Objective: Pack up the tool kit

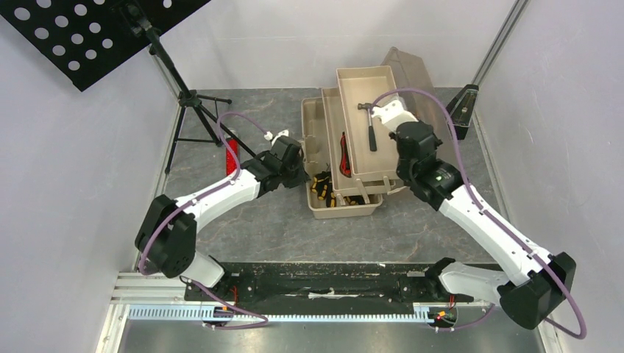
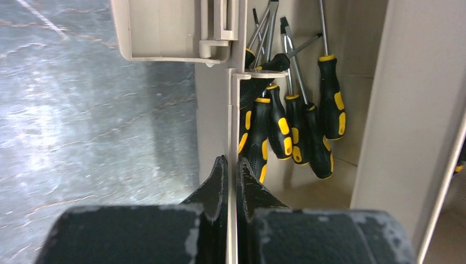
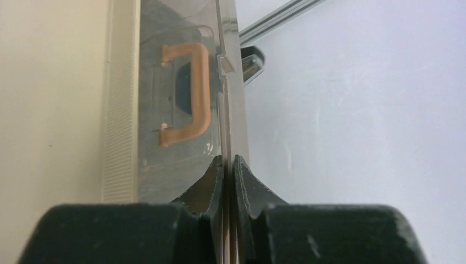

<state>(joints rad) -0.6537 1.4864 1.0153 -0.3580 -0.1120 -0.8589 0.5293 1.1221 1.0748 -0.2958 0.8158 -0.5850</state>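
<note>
Toolbox (image 1: 346, 212), open on the table (image 1: 257, 228), looks bulky, rigid but thin-walled and slick, so its edges seem the best hold: my left end effector (image 2: 232, 176) is pinched on its side wall (image 2: 231, 110), my right end effector (image 3: 228, 170) on the lid (image 3: 181, 176) edge.

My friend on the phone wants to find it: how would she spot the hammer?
Find the tan toolbox opened out in the middle of the table. Its topmost tray, the one farthest back, holds the hammer. It lies alone there, dark-handled with a metal head, unlike the yellow-and-black screwdrivers heaped in the bottom compartment.
</note>
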